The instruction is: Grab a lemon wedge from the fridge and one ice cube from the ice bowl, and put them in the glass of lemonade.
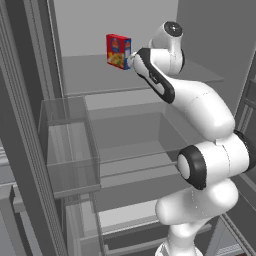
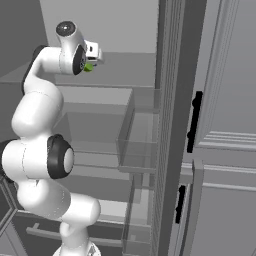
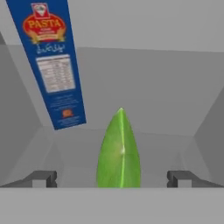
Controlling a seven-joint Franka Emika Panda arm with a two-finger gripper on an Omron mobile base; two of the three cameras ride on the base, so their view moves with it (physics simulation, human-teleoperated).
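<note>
Green, the lemon wedge [image 3: 119, 151] is being framed between the two fingertips [image 3: 40, 178] of the tool [image 3: 113, 179], which is being held wide on either side of it, not yet closed. By this showing the task is barely being started: the fridge [image 1: 30, 125] is standing open, but the wedge is lying ungrabbed on the upper shelf [image 1: 90, 75], and ice and glass are being left for later. Just left of the wedge, a pasta box [image 1: 118, 51] is being passed closely and could be knocked.
</note>
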